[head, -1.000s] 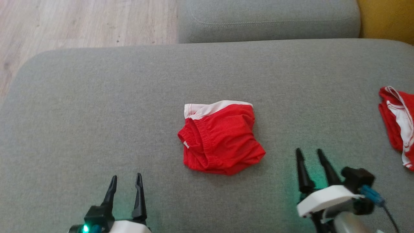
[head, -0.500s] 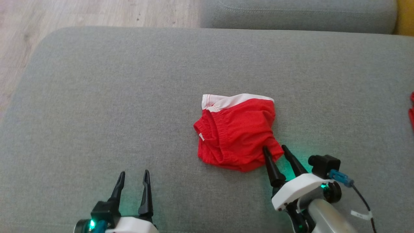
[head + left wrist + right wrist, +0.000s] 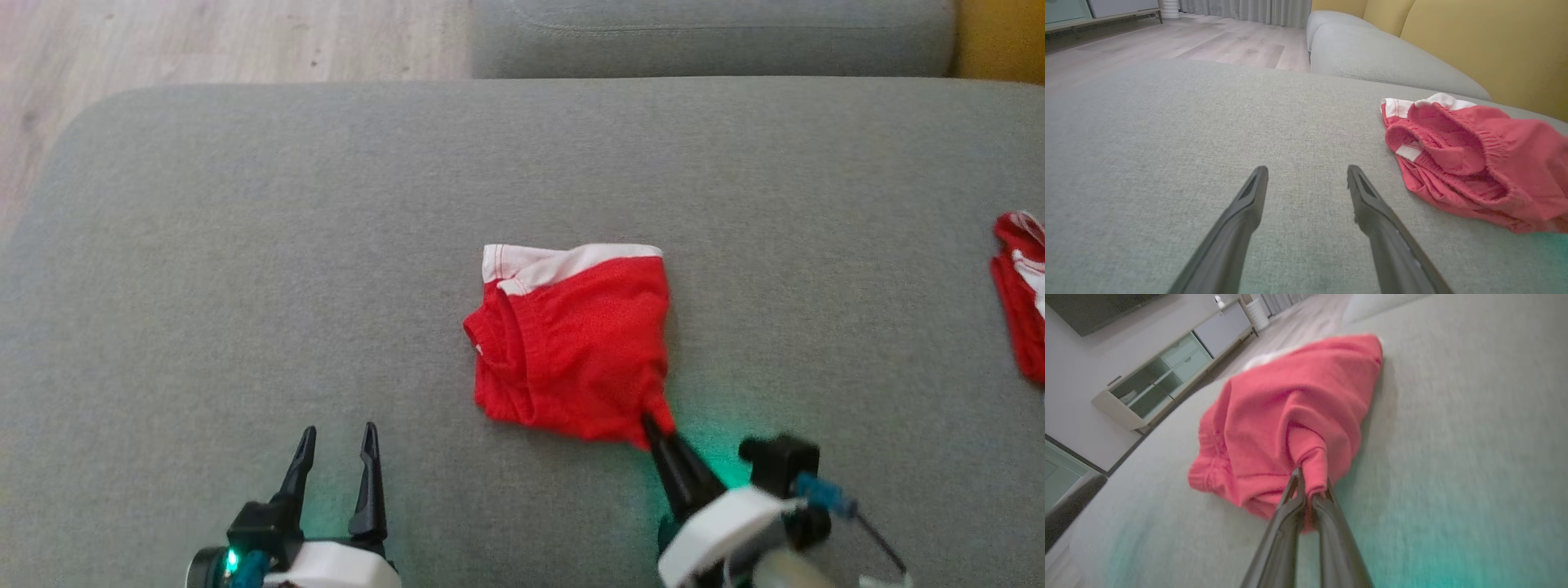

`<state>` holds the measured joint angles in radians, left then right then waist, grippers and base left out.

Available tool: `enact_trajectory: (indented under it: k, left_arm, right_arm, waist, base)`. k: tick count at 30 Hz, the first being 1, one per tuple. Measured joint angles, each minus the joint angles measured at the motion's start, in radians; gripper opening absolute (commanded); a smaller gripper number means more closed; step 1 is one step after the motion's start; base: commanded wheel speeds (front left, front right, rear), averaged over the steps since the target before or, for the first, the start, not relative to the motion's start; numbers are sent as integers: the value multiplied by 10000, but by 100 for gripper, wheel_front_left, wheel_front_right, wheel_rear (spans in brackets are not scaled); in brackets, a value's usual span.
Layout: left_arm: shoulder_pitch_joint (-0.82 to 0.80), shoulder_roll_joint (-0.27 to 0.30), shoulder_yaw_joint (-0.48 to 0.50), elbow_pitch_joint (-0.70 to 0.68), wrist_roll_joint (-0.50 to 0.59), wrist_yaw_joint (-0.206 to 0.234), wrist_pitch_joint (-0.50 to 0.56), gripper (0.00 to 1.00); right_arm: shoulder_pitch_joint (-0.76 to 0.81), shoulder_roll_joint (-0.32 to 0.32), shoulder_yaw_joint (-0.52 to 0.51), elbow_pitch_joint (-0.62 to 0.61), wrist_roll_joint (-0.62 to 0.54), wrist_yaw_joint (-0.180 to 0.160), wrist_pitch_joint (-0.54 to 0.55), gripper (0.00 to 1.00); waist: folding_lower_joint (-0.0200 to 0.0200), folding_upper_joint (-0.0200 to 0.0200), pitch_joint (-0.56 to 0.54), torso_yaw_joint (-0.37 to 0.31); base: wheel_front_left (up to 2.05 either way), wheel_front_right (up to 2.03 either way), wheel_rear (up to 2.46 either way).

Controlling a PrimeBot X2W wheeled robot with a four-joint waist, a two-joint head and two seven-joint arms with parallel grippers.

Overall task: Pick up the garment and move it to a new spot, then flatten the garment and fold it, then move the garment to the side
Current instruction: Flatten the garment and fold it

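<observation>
Head view: you see the garment [image 3: 571, 343], red shorts with a white band along the 12 o'clock edge, crumpled near the middle of the grey sofa cushion [image 3: 245, 245]. Your right gripper [image 3: 657, 429] is closed on the garment's 5 o'clock corner, so the bulk of the cloth lies at 11 o'clock from its tips. The pinched corner is drawn into a short peak.

Right wrist view: both fingers [image 3: 1290, 514] meet on a rolled tongue of red fabric, and the garment [image 3: 1298, 396] spreads beyond them toward 12 o'clock.

Your left gripper [image 3: 339, 427] stands spread apart and holds nothing, well apart from the garment, which lies at its 2 o'clock.

Left wrist view: the garment [image 3: 1474, 163] rests at 2 o'clock of the parted fingertips.

A second red garment [image 3: 1016, 310] lies at the cushion's 3 o'clock edge.
</observation>
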<state>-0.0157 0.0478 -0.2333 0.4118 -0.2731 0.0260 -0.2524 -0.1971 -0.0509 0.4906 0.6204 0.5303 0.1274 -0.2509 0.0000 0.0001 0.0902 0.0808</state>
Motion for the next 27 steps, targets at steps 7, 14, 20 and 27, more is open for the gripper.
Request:
enact_trajectory:
  k: [7, 14, 20, 27]
  left_arm:
    - [-3, -2, 2, -8, 0, -13, 0, 100]
    - [-5, 0, 138, -8, 17, 0, 0, 100]
    - [-12, -4, 669, -228, 299, 59, 0, 100]
    - [-12, 0, 1066, -449, 830, 98, 0, 100]
  right_arm:
    - [858, -12, 259, 387, -125, 0, -2, 31]
    - [656, -31, -581, 464, -585, 0, -44, 100]
    - [642, -98, -3394, -1135, -2019, 0, -42, 100]
    - [659, -19, -4851, -2357, -3250, 0, -44, 100]
  waist:
    - [0, 0, -6, -448]
    - [0, 0, -39, -759]
    - [0, 0, -168, -902]
    - [-1, 0, -385, -955]
  base:
    - [0, 0, 0]
    - [0, 0, 0]
    - [0, 0, 0]
    - [0, 0, 0]
